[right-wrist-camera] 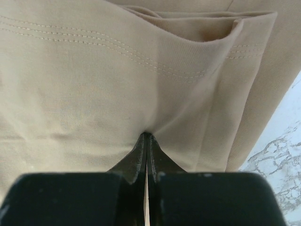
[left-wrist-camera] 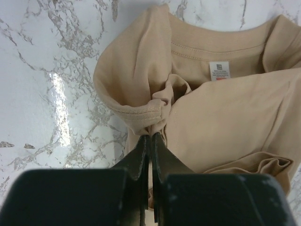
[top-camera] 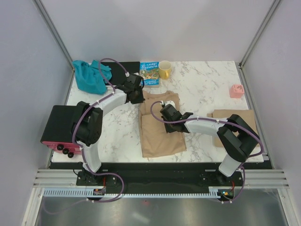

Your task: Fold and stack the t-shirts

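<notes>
Step in hand: folding the tan t-shirt (top-camera: 159,139), spread on the marble surface (top-camera: 207,84) directly under both tools.

Left tool (left-wrist-camera: 150,137): fingers pressed together on a bunched sleeve hem (left-wrist-camera: 141,112); neck label (left-wrist-camera: 219,70) just ahead of its tips.

Right tool (right-wrist-camera: 146,136): clamped on a pinch of the shirt body; stitched hem (right-wrist-camera: 141,56) just beyond its tips.

Teal garment (top-camera: 89,77) lies well back past the left tool's wrist — a folded tan shirt (top-camera: 221,114) sits to the right of the right tool.

Judgement: the next move needs the left pinch laid down level while the right stays still — uneven travel would skew the fold.
</notes>
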Available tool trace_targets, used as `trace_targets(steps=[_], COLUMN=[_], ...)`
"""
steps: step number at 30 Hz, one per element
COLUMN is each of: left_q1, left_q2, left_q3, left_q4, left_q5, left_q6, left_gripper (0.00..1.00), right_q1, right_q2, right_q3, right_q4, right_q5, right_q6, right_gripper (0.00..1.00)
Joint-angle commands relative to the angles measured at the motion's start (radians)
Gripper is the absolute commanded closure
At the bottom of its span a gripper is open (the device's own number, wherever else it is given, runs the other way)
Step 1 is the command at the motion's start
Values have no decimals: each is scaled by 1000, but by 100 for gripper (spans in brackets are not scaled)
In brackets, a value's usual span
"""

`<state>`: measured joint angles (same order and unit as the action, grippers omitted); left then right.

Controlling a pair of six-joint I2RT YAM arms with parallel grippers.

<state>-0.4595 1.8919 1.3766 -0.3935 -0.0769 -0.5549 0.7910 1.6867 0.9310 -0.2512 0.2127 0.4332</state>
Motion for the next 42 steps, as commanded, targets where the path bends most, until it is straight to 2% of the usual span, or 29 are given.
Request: trace_targets(steps=[1,2,6,14,26,32,35,40,41,42], left_q1=[-1,-1,-1,-1,1,1,1,1,-1,1], left_q2=[59,70,90,75,118,119,72,-45,-77,-97], left_q3=[21,22,19,39,131,142,109,36,13,-2], left_q4=[-2,-10,-57,-142,-127,-125,-128,-122,-123,-122], left_q5=[-14,-15,-52,-199,-267,-294,-307,-307,-294,-288], left_q6=[35,32,23,12,42,67,66,46,46,43], left_gripper=[97,95,78,68,65,64,63,61,59,59], right_q1=[4,4,2,4,4,8,8,8,10,8], right_q2=[28,27,22,33,28,61,12,-135,-153,-166], right_q3=[9,12,25,46,-1,-8,-27,-40,-41,-40], right_q4=[-2,-9,-23,-42,-42,-42,-33,-22,-23,-29], right_q5=[-27,-26,-19,-19,-52,-75,-53,23,57,77], right_q6=[6,3,-4,4,18,29,41,52,53,55], right_gripper=[98,95,87,86,88,88,89,80,76,68])
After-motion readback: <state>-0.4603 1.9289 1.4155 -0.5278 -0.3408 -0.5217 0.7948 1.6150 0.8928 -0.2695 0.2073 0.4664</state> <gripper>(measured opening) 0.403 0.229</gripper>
